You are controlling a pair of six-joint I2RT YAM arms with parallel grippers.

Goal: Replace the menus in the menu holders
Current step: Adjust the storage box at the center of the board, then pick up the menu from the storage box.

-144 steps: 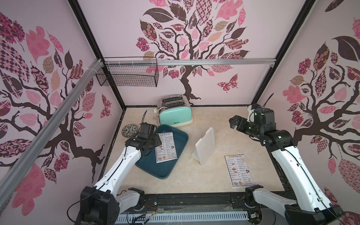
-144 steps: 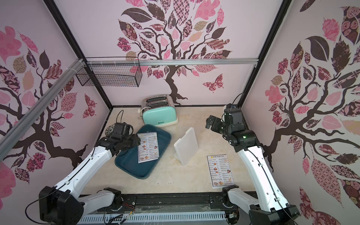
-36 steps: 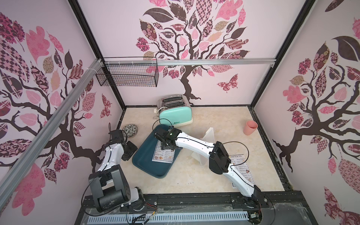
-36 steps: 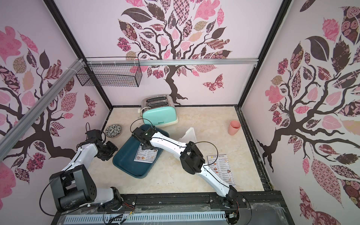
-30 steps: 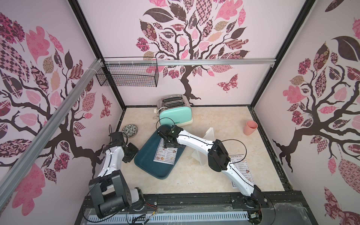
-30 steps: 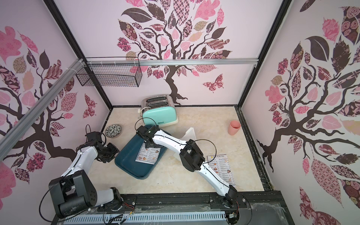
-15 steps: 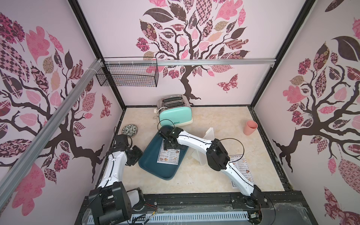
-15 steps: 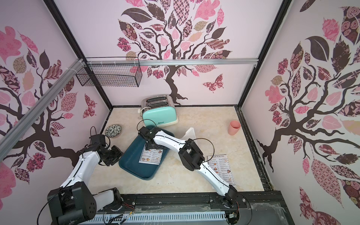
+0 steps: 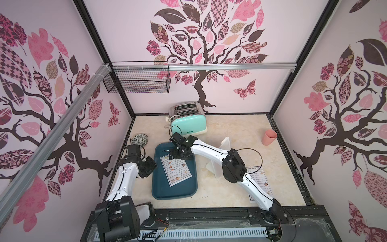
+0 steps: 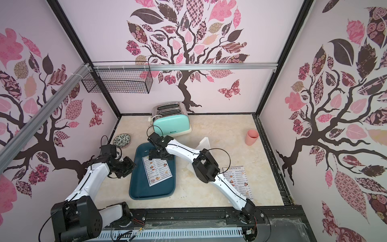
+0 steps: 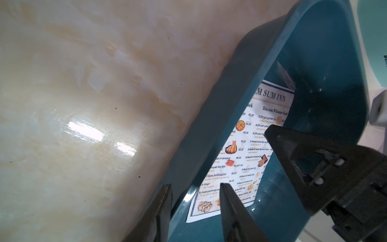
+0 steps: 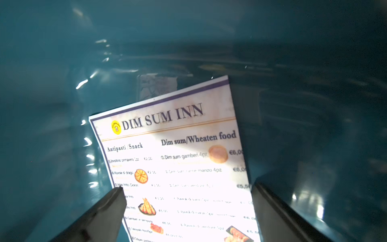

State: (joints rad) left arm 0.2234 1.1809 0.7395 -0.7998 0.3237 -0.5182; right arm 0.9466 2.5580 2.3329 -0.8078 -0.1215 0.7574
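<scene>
**Enclosure, as seen from inside**

- Back wall (image 9: 272,31): pale pink, with a dark-trunked tree decal (image 9: 201,88) in pink, brown and patterned leaves. A patterned butterfly (image 9: 245,91) sits beside the trunk.
- Left wall (image 9: 52,12) and right wall (image 9: 326,42): same pale pink, same branching tree and leaf motifs.
- Corner posts (image 9: 98,46): black, at both back corners.
- Aluminium rail (image 9: 230,66): level across the back wall. A second rail (image 9: 52,134) slants down along the left wall.
- Wire basket (image 9: 138,81): black mesh, hung at the left end of the back rail.
- Worktop (image 9: 240,125): glossy cream marble pattern, with bright light glare (image 11: 88,132) on its surface.
- Front track (image 9: 209,213): black, along the near edge.
</scene>
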